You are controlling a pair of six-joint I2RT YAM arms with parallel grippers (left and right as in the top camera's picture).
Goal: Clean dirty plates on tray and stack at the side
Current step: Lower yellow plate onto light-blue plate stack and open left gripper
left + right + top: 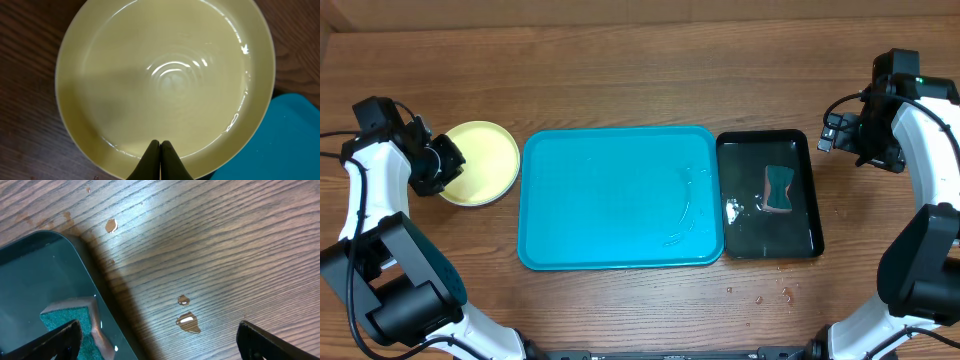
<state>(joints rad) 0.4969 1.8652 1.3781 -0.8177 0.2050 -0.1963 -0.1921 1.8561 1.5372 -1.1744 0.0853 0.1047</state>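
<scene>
At the left of the frame, the left gripper (160, 144) is pinched shut on nothing, over the yellow-green plate (480, 163) on the table (620, 60); it may be a stack. The turquoise tray (620, 197) lies centre, then a black tray (748, 240) with a sponge (779, 190). At far right, the right gripper (160, 335) gapes wide.

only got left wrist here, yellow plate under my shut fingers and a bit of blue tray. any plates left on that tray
observer: none. overhead shows only water streaks on the tray.
operator: where's the sponge
observer: the sponge lies in the black tray, just right of the blue one.
operator: right arm doing anything
observer: right gripper is open and holds nothing, over the table beside that black tray, with water drops below it.
</scene>
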